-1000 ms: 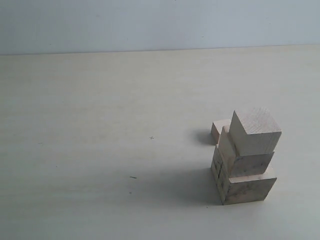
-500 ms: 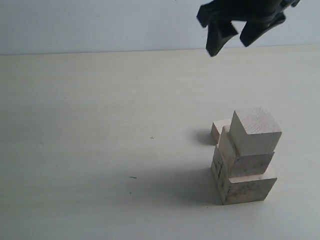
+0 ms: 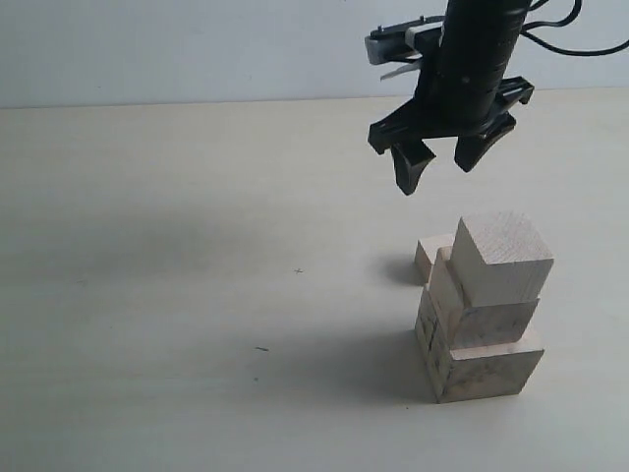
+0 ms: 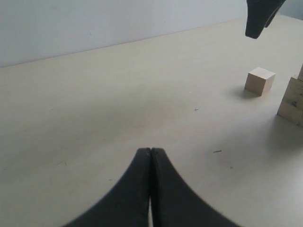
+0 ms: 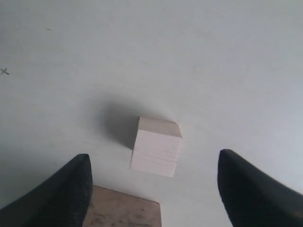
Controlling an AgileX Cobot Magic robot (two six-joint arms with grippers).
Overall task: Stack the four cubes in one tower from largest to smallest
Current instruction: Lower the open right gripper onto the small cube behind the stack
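Shut left pincer (image 4: 150, 152), small cube (image 4: 259, 81) well apart

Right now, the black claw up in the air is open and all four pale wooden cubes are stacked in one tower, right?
Not quite. Only three cubes are stacked in the tower; the smallest pale wooden cube sits on the table beside it, as the exterior view shows. The black right gripper in the air is open, as you said.

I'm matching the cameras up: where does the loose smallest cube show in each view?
Exterior view: the smallest cube sits half hidden behind the stack.
Left wrist view: it stands alone, near the stack's edge.
Right wrist view: it shows between the open right fingers.
Shared landmark: the small cross mark on the table.
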